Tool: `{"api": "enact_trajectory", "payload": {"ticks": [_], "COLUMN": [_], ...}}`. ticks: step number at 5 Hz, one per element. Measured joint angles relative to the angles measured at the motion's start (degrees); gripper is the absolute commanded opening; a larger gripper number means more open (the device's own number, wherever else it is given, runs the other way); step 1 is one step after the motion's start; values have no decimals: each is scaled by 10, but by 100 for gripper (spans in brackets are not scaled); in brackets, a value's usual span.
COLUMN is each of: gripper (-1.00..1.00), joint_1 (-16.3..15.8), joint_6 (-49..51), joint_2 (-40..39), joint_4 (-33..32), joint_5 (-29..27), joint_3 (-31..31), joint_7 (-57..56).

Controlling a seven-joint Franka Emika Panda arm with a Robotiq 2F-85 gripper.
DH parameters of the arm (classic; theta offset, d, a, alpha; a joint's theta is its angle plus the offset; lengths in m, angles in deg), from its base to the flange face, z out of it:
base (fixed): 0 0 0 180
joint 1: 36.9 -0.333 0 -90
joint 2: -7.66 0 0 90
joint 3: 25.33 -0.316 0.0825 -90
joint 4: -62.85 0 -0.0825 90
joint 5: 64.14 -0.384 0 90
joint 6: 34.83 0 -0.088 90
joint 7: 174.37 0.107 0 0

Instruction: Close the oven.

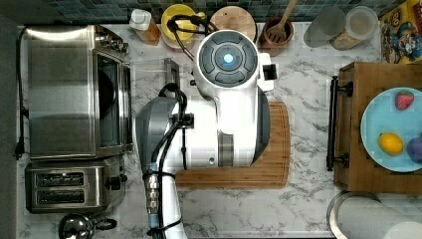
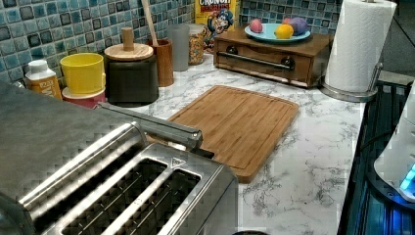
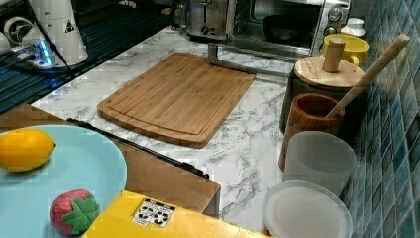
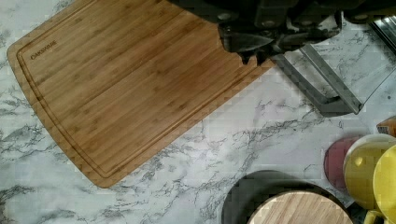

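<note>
Over the board's (image 4: 116,88) edge, jaws nearly pinched and empty, beware skidding off the handle (image 4: 322,88) of the oven (image 1: 74,89), open-doored at the top view's left, or shoving it back across the surface (image 4: 210,154).

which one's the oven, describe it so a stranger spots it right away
On the white marble counter, past the bamboo cutting board, stands the big boxy stainless-steel toaster oven. Unlike the smaller two-slot toaster beside it, its glass door lies open, bar handle outward.
</note>
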Motion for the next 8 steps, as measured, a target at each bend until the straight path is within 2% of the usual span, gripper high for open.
{"api": "enact_trajectory", "payload": {"ticks": [2,3,5,6,8], "gripper": [-100,-100,-100,-100,-100], "joint_1": [-1,-13,17,36,75], "joint_6": [-4,-4,-77,-101,-102], "joint_2": [-2,-19,-83,-91,-104], "joint_4": [0,6,-15,-60,-131], "joint_5": [-1,-1,-154,-229,-337], "joint_3": [0,16,17,17,26], "joint_7": [0,-45,-320,-458,-598]}}
